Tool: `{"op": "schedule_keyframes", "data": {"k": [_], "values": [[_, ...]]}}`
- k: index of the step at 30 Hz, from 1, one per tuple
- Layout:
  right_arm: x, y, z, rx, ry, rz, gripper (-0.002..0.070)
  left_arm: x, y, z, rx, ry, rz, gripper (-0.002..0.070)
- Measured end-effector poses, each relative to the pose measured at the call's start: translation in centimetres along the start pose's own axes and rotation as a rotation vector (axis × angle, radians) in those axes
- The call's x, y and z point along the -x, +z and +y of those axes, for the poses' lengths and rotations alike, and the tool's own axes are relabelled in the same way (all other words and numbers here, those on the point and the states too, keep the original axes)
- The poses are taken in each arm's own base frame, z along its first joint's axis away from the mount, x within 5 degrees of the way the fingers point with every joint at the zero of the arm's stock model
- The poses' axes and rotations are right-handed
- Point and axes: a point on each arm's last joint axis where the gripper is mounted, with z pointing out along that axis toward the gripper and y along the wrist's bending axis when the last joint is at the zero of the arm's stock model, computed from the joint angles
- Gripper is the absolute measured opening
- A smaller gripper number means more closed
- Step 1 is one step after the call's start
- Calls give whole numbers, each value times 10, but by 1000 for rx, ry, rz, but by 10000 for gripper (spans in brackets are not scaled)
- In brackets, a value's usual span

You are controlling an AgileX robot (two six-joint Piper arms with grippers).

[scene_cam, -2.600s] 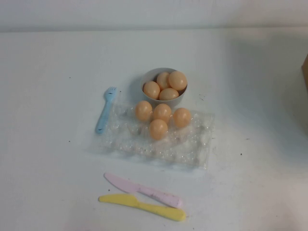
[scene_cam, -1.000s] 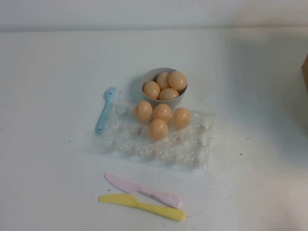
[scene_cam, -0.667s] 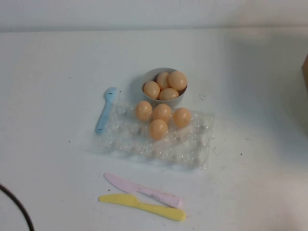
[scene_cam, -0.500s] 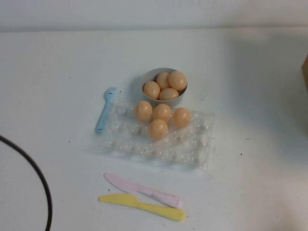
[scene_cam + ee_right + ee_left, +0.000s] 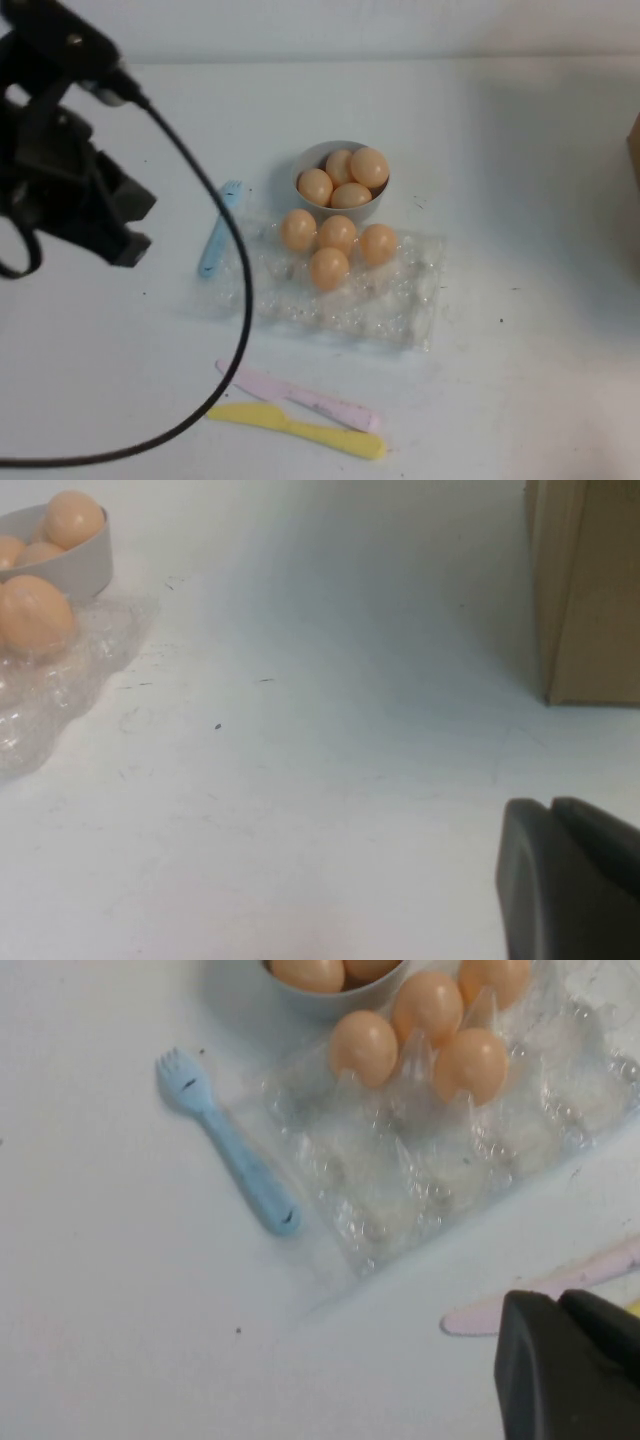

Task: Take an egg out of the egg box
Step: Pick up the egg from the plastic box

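The egg box (image 5: pixel 385 300) is a clear crinkly tray at the table's middle, holding several tan-orange eggs; the nearest egg (image 5: pixel 328 268) sits in front of three in a row. In the left wrist view the box (image 5: pixel 400 1175) and its eggs (image 5: pixel 364 1048) lie ahead of my left gripper (image 5: pixel 560 1305), which is shut, empty and well above the table. My left arm (image 5: pixel 70 190) hangs over the table's left side, left of the box. My right gripper (image 5: pixel 552 810) is shut and empty, far right of the box (image 5: pixel 50 695).
A grey bowl (image 5: pixel 312 158) with several eggs stands right behind the box. A blue fork (image 5: pixel 218 232) lies at its left. A pink knife (image 5: pixel 300 396) and a yellow knife (image 5: pixel 295 429) lie in front. A black cable (image 5: pixel 235 300) loops over them. A cardboard box (image 5: pixel 590 590) stands far right.
My left arm has come into the high view from the left, trailing its cable across the fork and knives. The eggs, box and bowl have not moved.
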Motion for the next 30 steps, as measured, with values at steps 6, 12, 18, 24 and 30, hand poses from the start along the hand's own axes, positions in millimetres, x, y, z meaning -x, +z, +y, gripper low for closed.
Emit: {"op": "schedule_keyframes", "data": {"k": [6, 12, 18, 24, 30], "values": [[0, 0, 0, 0, 0, 0, -17, 47, 44, -3, -61, 148, 101, -3], [0, 0, 0, 0, 0, 0, -17, 77, 88, -2, -76, 387, 154, -3], [0, 0, 0, 0, 0, 2, -17, 83, 123, -5, -93, 462, 164, -3], [0, 0, 0, 0, 0, 2, -17, 80, 153, -4, -113, 609, 183, -3], [0, 0, 0, 0, 0, 2, -17, 77, 175, -4, -152, 827, 198, 60]]}}
